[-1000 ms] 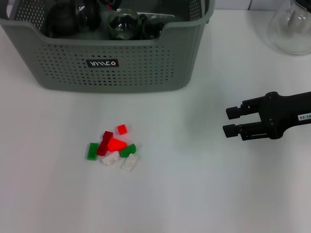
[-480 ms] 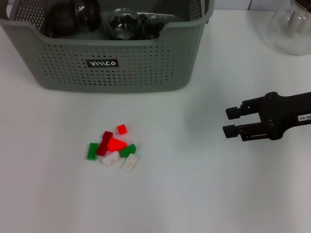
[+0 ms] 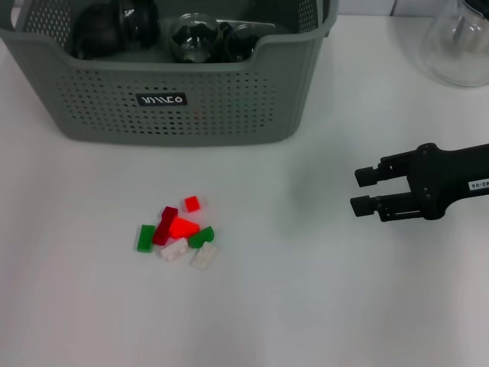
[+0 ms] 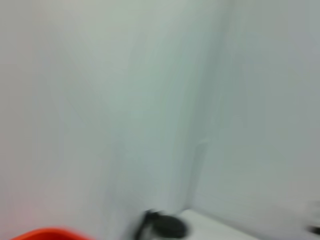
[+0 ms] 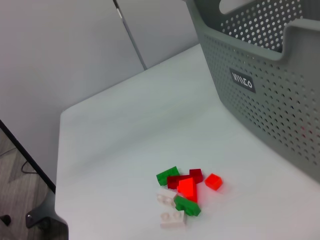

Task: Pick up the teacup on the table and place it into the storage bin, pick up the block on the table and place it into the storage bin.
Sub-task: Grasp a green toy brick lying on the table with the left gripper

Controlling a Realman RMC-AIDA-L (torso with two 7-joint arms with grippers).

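Only the left gripper has moved: the left gripper, jaws parted and empty, should descend squarely over the blocks [image 3: 177, 235].

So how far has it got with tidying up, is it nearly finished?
Partly, it seems. No teacup stands on the table, and dark round items already lie in the storage bin, though I cannot tell whether one is the cup. Nothing is in hand: the right gripper hovers open and empty to the right of the pile of blocks, which is untouched on the table. The left gripper is out of sight.
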